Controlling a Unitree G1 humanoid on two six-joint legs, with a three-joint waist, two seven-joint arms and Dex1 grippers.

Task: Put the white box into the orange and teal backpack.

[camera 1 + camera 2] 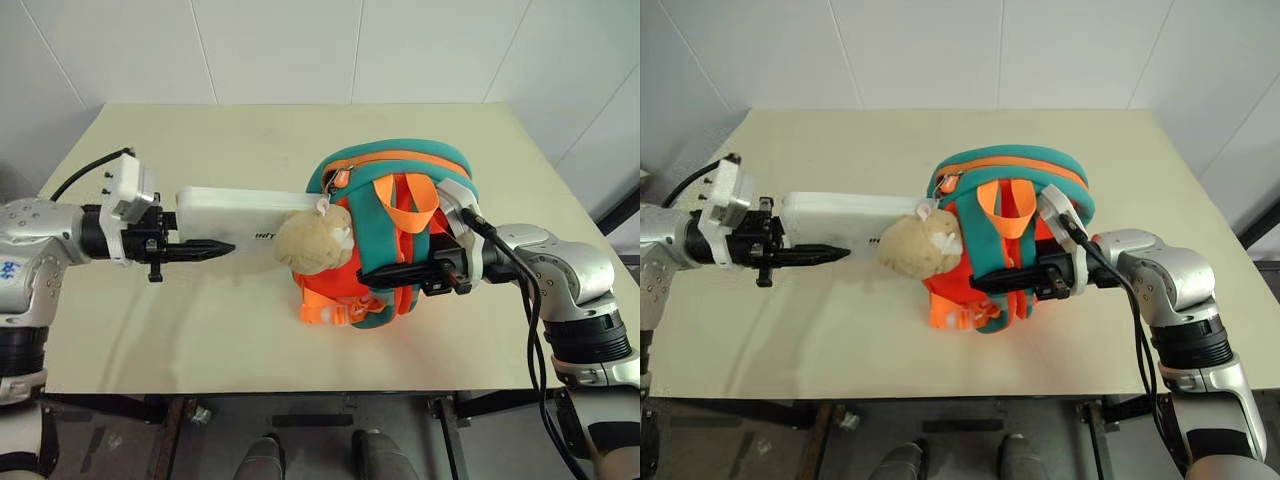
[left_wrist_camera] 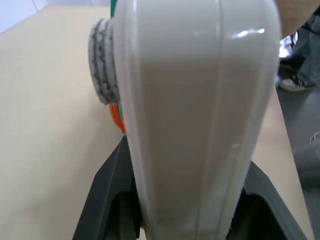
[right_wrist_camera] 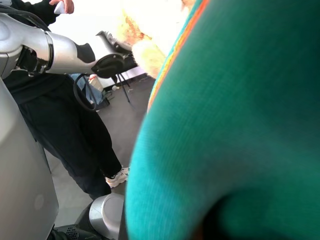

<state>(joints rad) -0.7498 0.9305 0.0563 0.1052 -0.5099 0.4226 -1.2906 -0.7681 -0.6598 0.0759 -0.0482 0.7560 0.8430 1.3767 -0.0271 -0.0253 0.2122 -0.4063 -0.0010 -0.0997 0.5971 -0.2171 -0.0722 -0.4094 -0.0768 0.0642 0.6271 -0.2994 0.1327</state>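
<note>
A pale beige table (image 1: 200,340) with a matte top carries the scene; its far edge meets a white tiled wall. The orange and teal backpack (image 1: 395,215) stands on it right of centre, its lower orange part resting on the surface nearer the near edge. A tan plush charm (image 1: 312,240) hangs at the backpack's left side; whether it touches the tabletop cannot be told. The remaining surface is plain beige.

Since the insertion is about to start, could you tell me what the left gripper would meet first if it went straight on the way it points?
Probably the tan plush charm hanging on the orange and teal backpack; the left gripper holds the white box, though depth is uncertain.
</note>
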